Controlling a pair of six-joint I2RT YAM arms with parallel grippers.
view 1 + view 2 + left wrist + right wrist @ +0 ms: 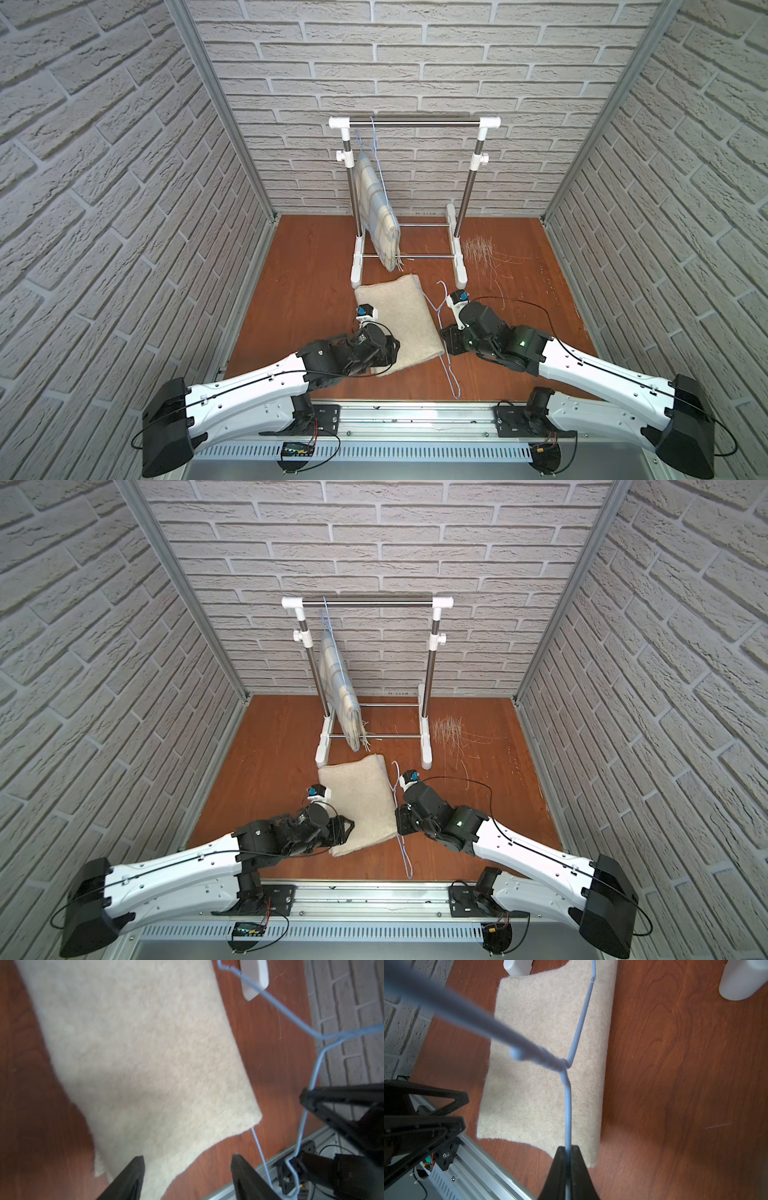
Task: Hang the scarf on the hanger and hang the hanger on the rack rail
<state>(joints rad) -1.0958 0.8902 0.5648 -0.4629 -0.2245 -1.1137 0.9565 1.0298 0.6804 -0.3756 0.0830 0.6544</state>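
**Top views.** In both top views we see the scarf [399, 320] [357, 804] lying folded flat on the table [311, 270], just in front of the rack [415, 122]. The hanger [452, 376] [405, 856] runs along the scarf's right edge.

**Left wrist.** The left gripper [187, 1178] has its jaws apart over the scarf's near edge and holds nothing. It does not touch the cloth.

**Right wrist.** The right gripper [566, 1152] is clamped on the hanger's wire, with the scarf beneath. The hook is blurred.

My left arm [249, 384] and right arm [602, 370] reach forward; left pincer [187, 1159] spread apart, right pincer [566, 1149] pinched on the hanger [568, 1105]
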